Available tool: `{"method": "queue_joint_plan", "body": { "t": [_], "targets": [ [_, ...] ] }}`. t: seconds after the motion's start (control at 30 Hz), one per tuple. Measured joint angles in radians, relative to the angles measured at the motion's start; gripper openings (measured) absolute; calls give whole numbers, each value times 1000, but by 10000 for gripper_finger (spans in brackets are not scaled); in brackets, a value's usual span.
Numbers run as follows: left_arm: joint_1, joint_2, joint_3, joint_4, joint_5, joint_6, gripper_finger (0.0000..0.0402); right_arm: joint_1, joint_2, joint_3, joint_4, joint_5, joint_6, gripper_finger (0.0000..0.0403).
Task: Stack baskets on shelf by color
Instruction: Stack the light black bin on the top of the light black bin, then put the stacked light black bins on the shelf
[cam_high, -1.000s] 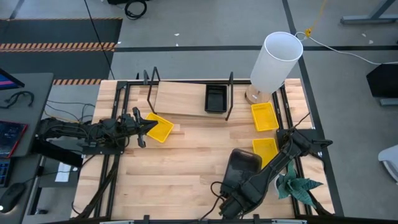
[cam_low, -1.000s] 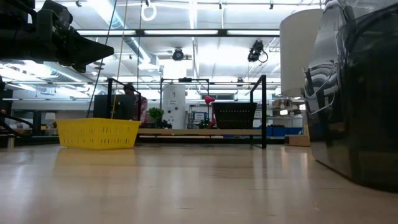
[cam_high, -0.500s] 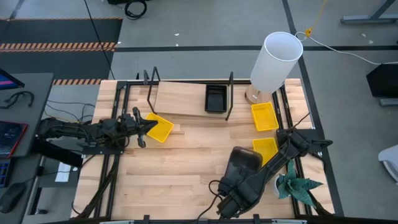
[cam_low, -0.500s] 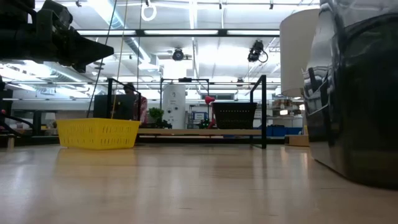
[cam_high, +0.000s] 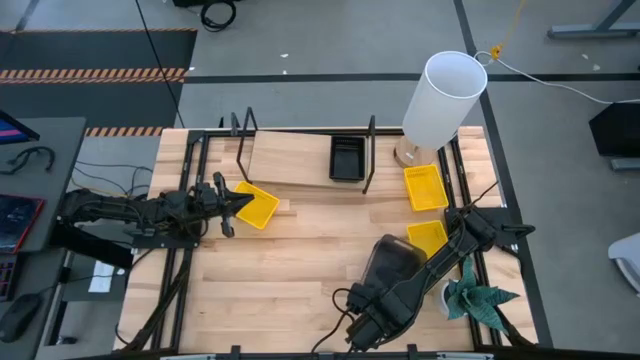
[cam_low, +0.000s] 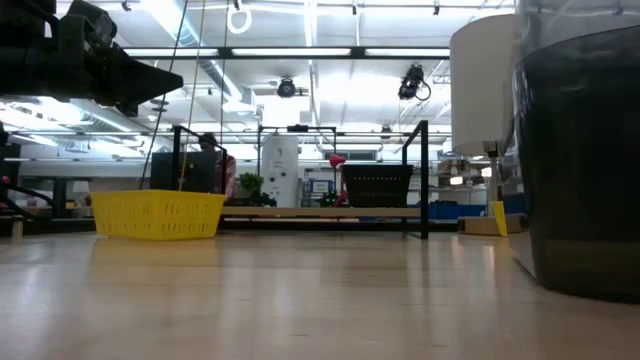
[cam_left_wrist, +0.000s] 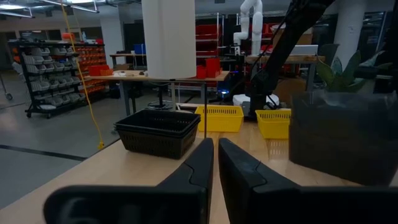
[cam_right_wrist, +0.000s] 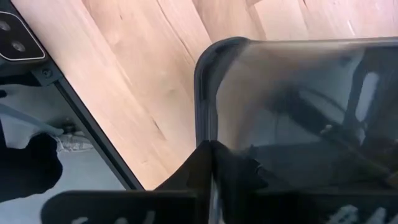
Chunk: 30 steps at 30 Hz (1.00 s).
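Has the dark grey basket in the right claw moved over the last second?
Yes. The dark grey basket, pinched by the right claw, slid away from the table's near edge, toward the shelf.

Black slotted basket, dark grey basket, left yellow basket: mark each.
black slotted basket (cam_high: 347, 158), high view, its inside floor.
dark grey basket (cam_high: 392, 263), high view, its upper face.
left yellow basket (cam_high: 256, 207), high view, its floor.

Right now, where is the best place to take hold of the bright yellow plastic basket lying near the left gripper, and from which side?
Probably the bright yellow plastic basket's thin upright rim nearest the left gripper, coming from above. It lies flat, open side up, so one finger can go inside the wall and one outside.
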Motion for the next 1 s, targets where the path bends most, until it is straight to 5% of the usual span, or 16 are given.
{"method": "queue_joint_plan", "body": {
  "t": [0.33,0.63,1.0],
  "targets": [
    [0,0,0,0,0,0,34,-1,0,0,42,18,28,70],
    [0,0,0,0,0,0,31,-5,-1,-5,64,75,76,162],
    [0,0,0,0,0,0,29,-31,-1,-202,249,29,62,197]
  ]
}}
